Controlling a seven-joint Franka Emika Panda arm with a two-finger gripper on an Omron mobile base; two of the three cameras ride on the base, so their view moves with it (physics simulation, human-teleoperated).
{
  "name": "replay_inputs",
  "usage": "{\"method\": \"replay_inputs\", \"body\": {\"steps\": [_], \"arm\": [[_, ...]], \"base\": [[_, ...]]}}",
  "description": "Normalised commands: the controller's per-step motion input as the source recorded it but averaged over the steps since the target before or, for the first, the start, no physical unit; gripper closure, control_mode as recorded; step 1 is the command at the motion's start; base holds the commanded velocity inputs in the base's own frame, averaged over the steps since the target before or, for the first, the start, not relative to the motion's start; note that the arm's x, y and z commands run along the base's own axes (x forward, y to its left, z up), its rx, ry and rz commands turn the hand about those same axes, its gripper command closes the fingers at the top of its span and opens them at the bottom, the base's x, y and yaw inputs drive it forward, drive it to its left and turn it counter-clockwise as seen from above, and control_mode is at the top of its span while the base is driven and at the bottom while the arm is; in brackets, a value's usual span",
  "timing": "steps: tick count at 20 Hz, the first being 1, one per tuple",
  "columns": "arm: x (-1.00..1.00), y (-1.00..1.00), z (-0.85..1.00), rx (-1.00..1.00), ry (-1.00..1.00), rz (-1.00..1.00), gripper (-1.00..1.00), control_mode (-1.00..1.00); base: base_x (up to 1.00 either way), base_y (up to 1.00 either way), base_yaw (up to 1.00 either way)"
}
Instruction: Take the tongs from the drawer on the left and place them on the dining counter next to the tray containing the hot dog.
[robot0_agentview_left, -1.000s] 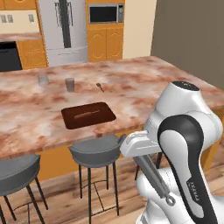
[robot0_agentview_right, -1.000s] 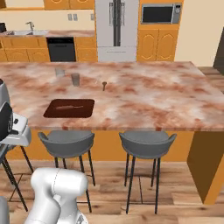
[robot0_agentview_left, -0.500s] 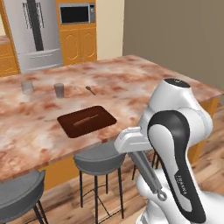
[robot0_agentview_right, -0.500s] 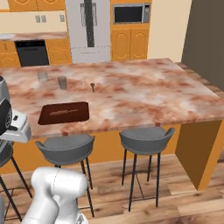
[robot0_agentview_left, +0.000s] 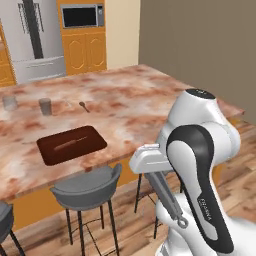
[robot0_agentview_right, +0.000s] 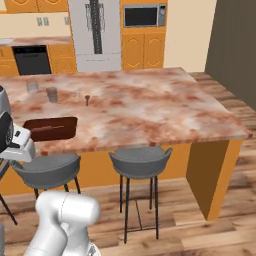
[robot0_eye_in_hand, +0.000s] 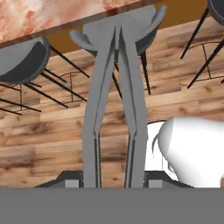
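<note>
Marbled island surface (robot0_agentview_left: 125, 100) spans the frame's upper half, carrying the tray (robot0_agentview_left: 71, 144) with the hot dog (robot0_agentview_left: 70, 143) at left. At lower right, the tool (robot0_agentview_left: 161, 184) is clamped partway on the tongs (robot0_eye_in_hand: 114, 100), which hang above wooden floor (robot0_eye_in_hand: 52, 135) near grey stools (robot0_agentview_left: 85, 187).

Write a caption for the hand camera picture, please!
Gripper holding grey tongs that point toward a grey stool under the dining counter.

text: "FRANKA" lettering, faint | on: dark forearm cover of robot arm (robot0_agentview_left: 207, 212) | place: 5 o'clock, left base view | other text: none
</note>
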Motion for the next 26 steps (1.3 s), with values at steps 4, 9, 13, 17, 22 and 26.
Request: {"method": "replay_inputs", "body": {"steps": [4,9,13,17,22,26], "arm": [[0.0,0.0,0.0,0.0,0.0,0.0,1.0,1.0],[0.0,0.0,0.0,0.0,0.0,0.0,1.0,1.0],[0.0,0.0,0.0,0.0,0.0,0.0,1.0,1.0],[0.0,0.0,0.0,0.0,0.0,0.0,1.0,1.0],[1.0,-0.13,0.0,0.01,0.01,0.0,1.0,-1.0],[1.0,-0.62,0.0,0.0,0.0,0.12,1.0,-1.0]], "base": [[0.05,-1.0,0.07],[0.75,-0.17,-0.04],[1.0,0.24,-0.1],[1.0,0.26,-0.09],[0.0,0.0,0.0],[0.0,0.0,0.0]]}}
